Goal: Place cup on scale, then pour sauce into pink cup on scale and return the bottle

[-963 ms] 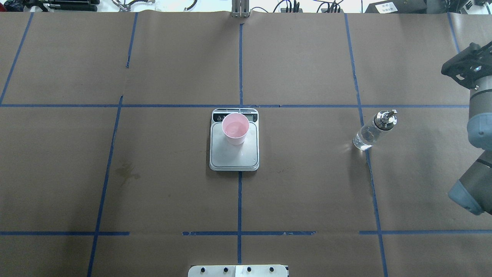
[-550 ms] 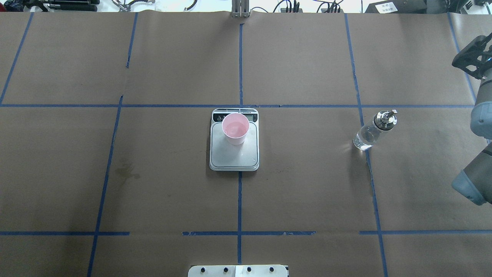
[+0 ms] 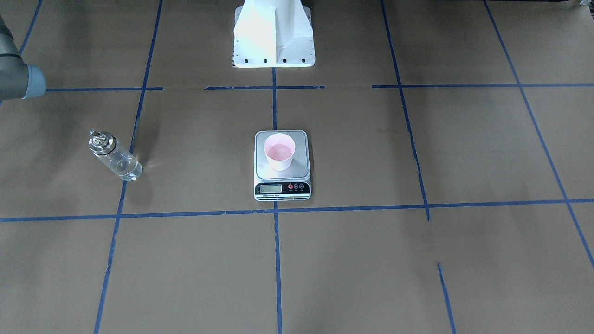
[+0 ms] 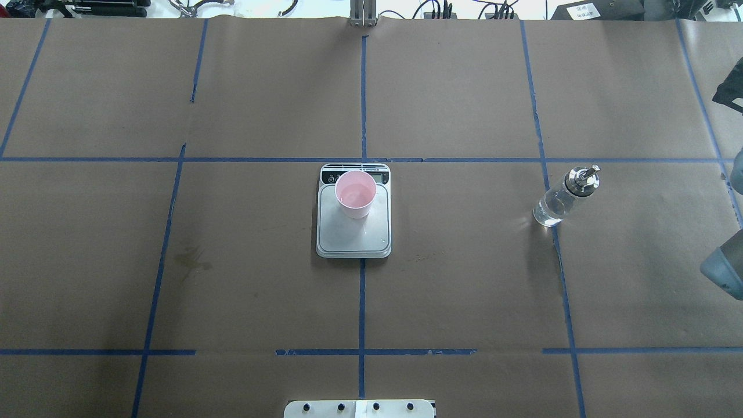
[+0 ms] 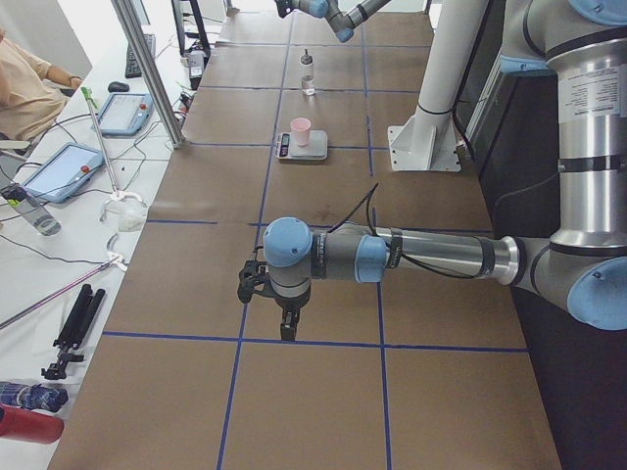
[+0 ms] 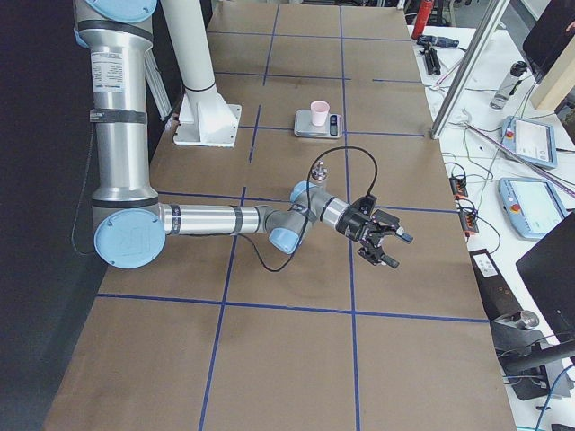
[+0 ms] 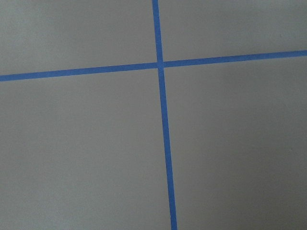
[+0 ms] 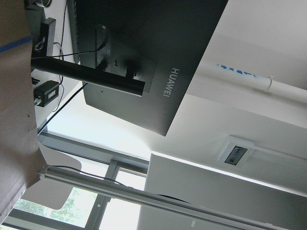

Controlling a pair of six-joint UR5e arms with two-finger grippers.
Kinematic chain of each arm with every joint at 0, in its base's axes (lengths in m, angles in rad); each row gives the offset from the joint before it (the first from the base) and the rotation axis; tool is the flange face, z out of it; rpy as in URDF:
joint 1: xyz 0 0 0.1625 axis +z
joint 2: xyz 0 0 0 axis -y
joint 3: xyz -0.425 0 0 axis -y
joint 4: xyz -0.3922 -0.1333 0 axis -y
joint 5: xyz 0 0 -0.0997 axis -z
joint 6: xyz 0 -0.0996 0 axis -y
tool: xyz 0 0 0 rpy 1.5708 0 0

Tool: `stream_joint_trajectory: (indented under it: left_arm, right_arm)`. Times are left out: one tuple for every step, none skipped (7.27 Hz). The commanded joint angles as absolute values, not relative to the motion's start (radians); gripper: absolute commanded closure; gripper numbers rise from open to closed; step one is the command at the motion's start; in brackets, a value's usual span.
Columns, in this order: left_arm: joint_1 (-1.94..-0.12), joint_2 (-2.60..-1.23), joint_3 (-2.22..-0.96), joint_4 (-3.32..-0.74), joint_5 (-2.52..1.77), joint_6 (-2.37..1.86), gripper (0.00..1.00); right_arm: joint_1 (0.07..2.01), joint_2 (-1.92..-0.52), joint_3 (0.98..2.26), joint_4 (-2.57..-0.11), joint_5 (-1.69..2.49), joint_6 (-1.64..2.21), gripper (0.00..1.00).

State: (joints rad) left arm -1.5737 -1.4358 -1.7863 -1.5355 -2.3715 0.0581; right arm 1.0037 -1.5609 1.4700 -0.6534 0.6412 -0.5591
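Note:
The pale pink cup [image 4: 355, 194] stands upright on the back part of the silver scale [image 4: 353, 235] at the table's middle; both also show in the front view, cup [image 3: 279, 151] on scale [image 3: 299, 169]. The clear bottle [image 4: 560, 200] with its silver pourer stands alone on the paper to the robot's right, with clear sauce inside; it also shows in the front view [image 3: 116, 157]. My right gripper [image 6: 395, 250] hangs beyond the bottle near the table's edge, holding nothing; it is open. My left gripper [image 5: 285, 328] points down over bare paper far from the scale; I cannot tell its state.
Brown paper with blue tape lines covers the table [image 4: 232, 290]. The white robot pedestal [image 3: 274, 37] stands at the table's near edge. A side bench with tablets [image 5: 59, 171] and cables runs along the far edge, and a person [image 5: 24, 88] sits there. The right wrist view shows a monitor [image 8: 144, 62].
My right arm has drawn back to the right, and its gripper has almost left the overhead view. The bottle, cup and scale have not moved.

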Motion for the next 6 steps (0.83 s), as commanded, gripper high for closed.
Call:
stream_joint_trajectory:
  left_arm:
    - [-1.574, -1.436, -1.790, -1.536, -2.372, 0.058, 0.00]
    - [-1.574, -1.436, -1.793, -1.536, -2.372, 0.058, 0.00]
    - [-1.574, -1.436, -1.793, -1.536, -2.372, 0.057, 0.00]
    - [-1.574, -1.436, -1.795, -1.536, -2.372, 0.057, 0.00]
    - [-1.574, -1.437, -1.796, -1.536, -2.372, 0.057, 0.00]
    - [-1.574, -1.437, -1.796, -1.537, -2.372, 0.057, 0.00]
  right_arm:
    - [1.165, -1.551, 1.471, -0.689, 0.983, -0.594, 0.00]
    - [1.220, -1.548, 1.471, -0.704, 1.118, -0.583, 0.00]
    - [1.265, -1.546, 1.474, -0.724, 1.250, -0.560, 0.00]
    - [1.290, -1.542, 1.479, -0.754, 1.384, -0.458, 0.00]
    - [1.314, -1.520, 1.480, -0.805, 1.511, -0.381, 0.00]
    - [1.345, -1.511, 1.482, -0.836, 1.672, -0.335, 0.00]
